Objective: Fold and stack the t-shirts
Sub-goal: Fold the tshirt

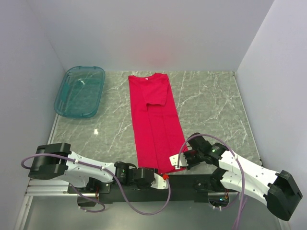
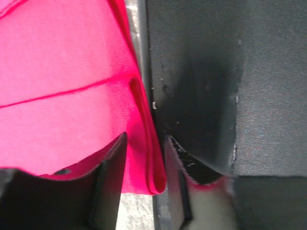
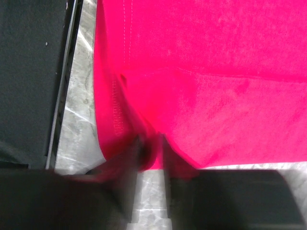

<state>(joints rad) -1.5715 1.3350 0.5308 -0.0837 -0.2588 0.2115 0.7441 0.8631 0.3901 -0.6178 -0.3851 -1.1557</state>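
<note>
**Q:** What is laid out on the surface (image 1: 211, 110)?
**A:** A red t-shirt (image 1: 154, 120) is shown lying flat at the middle. It is already narrowed to a long band, with one sleeve turned in. Its long axis is directed from the far wall, where the collar is placed, to the near edge, where the hem is found. A teal tub (image 1: 80, 91) is set at the far left, apart from the cloth.

**Q:** How are the arms placed?
**A:** The left arm (image 1: 72, 167) and the right arm (image 1: 242, 172) are both set low at the near hem, one at each corner. Neither can be called nearer. The whole garment is thus extended away from both, toward the far wall.

**Q:** What is held?
**A:** A doubled edge of hem is seen between the left fingers (image 2: 112, 187), the gap being still partly open. The right fingers (image 3: 132, 196) are blurred. They are seen drawn close together with red cloth between them, so a grip on the other hem corner is judged likely.

**Q:** On what is the coming move turned?
**A:** The band is laid lengthwise ahead of both grippers. The hem is therefore expected to be carried forward along that axis and laid toward the collar. The two corners would have to be kept level, or the fold would be skewed.
</note>
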